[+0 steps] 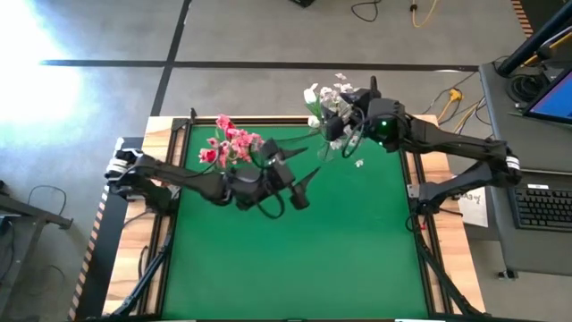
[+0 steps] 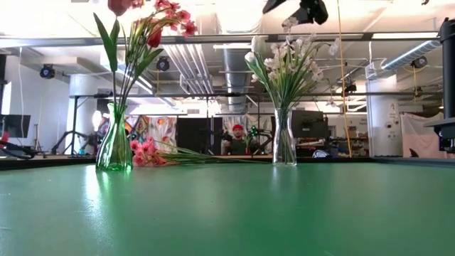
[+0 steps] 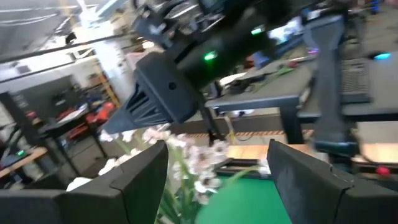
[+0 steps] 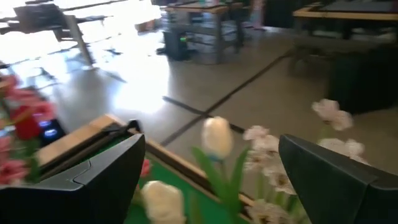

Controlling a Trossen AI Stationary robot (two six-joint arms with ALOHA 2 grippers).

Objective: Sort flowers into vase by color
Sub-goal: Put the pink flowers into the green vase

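We see the right gripper (image 1: 344, 116) released, fingers spread, above the white buds and small-blossom sprays (image 2: 284, 60) in a clear glass vase (image 2: 284, 142) near the green table's (image 1: 295, 259) far edge. Our left gripper (image 1: 304, 183), also spread and holding nothing, hangs over mid-table, near the pink and red flowers (image 2: 146, 25) in the green glass vase (image 2: 114, 146); a pink spray (image 2: 160, 156) lies flat between the vases.

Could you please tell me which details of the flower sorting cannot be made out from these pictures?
- Right gripper: the low view's top edge cuts it off.
- Flowers lying on the table: the green vase hides part; count unclear.
- White flowers: the high view shows the arm covering some.
- Left wrist view: motion blur.
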